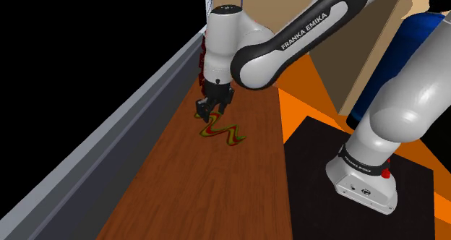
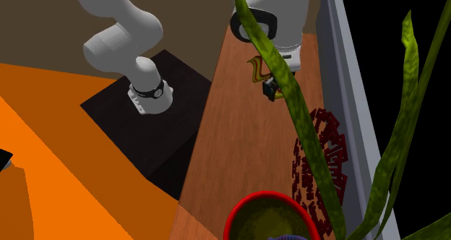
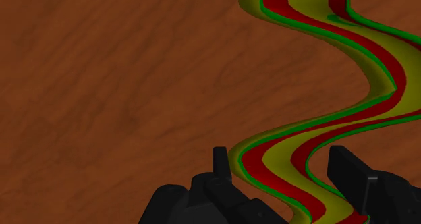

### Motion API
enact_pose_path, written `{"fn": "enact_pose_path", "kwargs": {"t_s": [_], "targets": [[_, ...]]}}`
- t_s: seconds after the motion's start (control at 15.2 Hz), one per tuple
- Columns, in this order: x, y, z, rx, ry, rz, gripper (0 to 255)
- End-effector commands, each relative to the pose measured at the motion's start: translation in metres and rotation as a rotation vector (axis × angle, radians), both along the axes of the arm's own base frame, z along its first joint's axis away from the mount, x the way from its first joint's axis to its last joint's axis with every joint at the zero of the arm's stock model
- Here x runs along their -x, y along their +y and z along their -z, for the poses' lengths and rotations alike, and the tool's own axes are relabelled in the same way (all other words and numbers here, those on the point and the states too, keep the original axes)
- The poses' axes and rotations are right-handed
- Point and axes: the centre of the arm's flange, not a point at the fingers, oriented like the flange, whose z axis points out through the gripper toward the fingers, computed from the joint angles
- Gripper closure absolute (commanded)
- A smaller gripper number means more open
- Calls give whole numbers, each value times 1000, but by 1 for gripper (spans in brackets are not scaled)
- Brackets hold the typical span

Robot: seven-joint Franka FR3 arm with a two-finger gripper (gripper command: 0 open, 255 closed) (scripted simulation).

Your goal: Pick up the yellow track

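The track [image 1: 224, 132] is a wavy strip, yellow with red and green stripes, lying flat on the brown wooden tabletop [image 1: 188, 181]. My black gripper [image 1: 215, 112] is lowered over the track's far end, close to the wood. In the wrist view the track [image 3: 378, 67] snakes away from the gripper [image 3: 283, 167], and its near end runs between the two fingers [image 3: 220, 163]. They stand apart on either side of it, with a small gap showing, so the gripper is open. In the second exterior view the gripper [image 2: 271, 92] sits just beside the track [image 2: 255, 69].
A grey wall [image 1: 108, 130] runs along the table's long edge, with a black area beyond it. A dark red lattice object [image 2: 321, 159] lies farther down the table, near a red-rimmed pot [image 2: 242, 206] with long green leaves [image 2: 289, 94]. The black stand [image 1: 318, 173] borders the table's other side.
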Motion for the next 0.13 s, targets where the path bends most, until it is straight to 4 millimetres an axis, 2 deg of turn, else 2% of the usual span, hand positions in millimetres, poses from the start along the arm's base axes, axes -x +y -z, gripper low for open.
{"fn": "enact_pose_path", "kwargs": {"t_s": [0.0,0.07], "targets": [[1,1,-6,0,1,0,255],[1,1,-6,0,1,0,255]]}}
